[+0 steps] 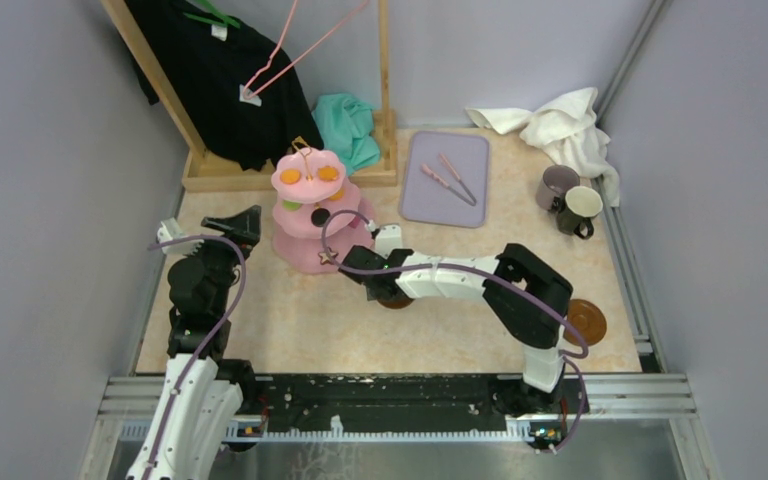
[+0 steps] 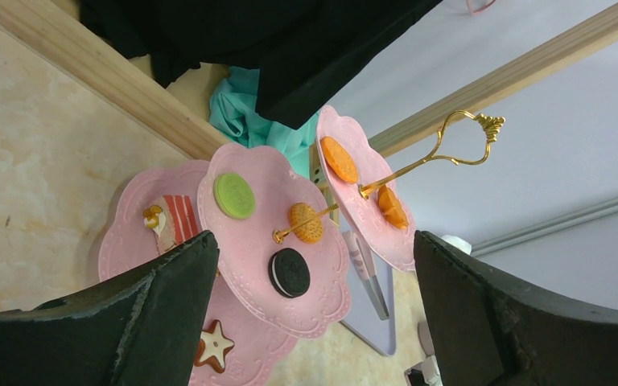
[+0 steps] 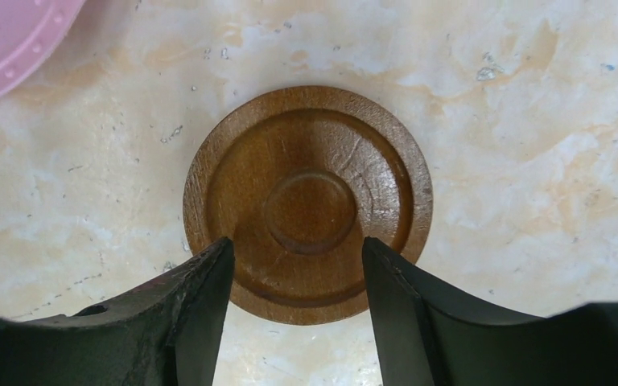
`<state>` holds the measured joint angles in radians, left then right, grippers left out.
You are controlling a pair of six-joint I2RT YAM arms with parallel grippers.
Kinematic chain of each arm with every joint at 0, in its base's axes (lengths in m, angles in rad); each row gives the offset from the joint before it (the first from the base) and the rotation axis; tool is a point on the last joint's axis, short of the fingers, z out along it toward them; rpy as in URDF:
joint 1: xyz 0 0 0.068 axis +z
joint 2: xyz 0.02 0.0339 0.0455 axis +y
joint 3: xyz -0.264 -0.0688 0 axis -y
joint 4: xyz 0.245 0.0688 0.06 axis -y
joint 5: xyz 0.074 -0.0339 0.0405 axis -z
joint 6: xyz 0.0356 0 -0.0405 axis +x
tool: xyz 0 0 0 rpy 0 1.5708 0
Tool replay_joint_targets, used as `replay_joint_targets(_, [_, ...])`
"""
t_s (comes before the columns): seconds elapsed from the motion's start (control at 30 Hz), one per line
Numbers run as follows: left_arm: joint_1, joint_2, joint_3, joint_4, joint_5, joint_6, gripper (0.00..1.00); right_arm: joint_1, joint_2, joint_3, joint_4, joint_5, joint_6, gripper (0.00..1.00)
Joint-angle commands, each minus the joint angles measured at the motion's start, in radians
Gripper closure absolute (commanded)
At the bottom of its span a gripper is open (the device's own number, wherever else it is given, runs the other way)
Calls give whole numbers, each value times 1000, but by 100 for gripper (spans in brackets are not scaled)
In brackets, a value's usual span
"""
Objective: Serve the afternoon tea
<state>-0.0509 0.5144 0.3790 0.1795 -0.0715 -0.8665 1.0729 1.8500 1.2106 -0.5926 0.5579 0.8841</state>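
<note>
Status: serving is at an early stage, in my judgement.

The pink stand sits left of centre in the top view and is loaded. It carries orange rounds on the top tier, a green round and a black round on the middle tier, and a brown star on the lowest.

One brown saucer lies flat on the table at centre frame, just beside the stand's bottom tier. My right gripper hangs over it with jaws parted, holding nothing. I cannot tell whether the fingers touch the wood.

The second saucer lies at lower right. The mauve mug and cream mug stand together at upper right, well apart from both saucers.

My left gripper is wide and empty, facing the stand.

Outstanding: a mug on each saucer.
</note>
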Motion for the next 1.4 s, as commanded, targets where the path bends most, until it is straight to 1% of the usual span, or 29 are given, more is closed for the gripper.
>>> replay_joint_targets(0.0, [-10, -10, 13, 15, -15, 17, 4, 7, -24, 84, -45, 104, -45, 39])
replay_joint_targets(0.1, [-12, -6, 14, 21, -20, 19, 3, 7, -57, 132, -58, 162, -73, 37])
replay_joint_targets(0.23, [-10, -4, 20, 23, -23, 22, 3, 7, -119, 180, -116, 244, -55, 35])
replay_joint_targets(0.3, [-11, -3, 24, 26, -21, 21, 3, 5, -163, 172, -165, 294, -2, 33])
replay_joint_targets(0.37, [-11, 2, 25, 33, -14, 21, 3, -12, -226, 142, -232, 347, 90, 33])
replay_joint_targets(0.43, [-11, 9, 28, 40, 0, 17, 3, -51, -303, 82, -268, 352, 174, 33])
replay_joint_targets(0.53, [-12, 29, 37, 47, 34, 24, 3, -166, -444, -59, -236, 299, 226, 33])
replay_joint_targets(0.6, [-11, 41, 45, 48, 52, 30, 3, -274, -545, -171, -178, 235, 219, 33])
replay_joint_targets(0.7, [-11, 56, 50, 53, 67, 35, 3, -443, -693, -295, -153, 192, 224, 33])
replay_joint_targets(0.87, [-13, 79, 50, 68, 89, 27, 3, -725, -835, -447, -153, 112, 247, 33])
replay_joint_targets(1.0, [-14, 85, 47, 80, 101, 20, 3, -879, -870, -541, -159, 68, 278, 33])
replay_joint_targets(1.07, [-14, 85, 47, 86, 107, 19, 3, -942, -861, -580, -154, 60, 293, 33])
replay_joint_targets(1.13, [-15, 85, 46, 90, 116, 18, 3, -1008, -839, -618, -115, 8, 278, 33])
replay_joint_targets(1.2, [-15, 87, 45, 97, 124, 13, 3, -1053, -810, -647, -86, -12, 274, 33])
replay_joint_targets(1.37, [-25, 88, 38, 104, 127, 13, 3, -1127, -747, -656, -44, -20, 240, 33])
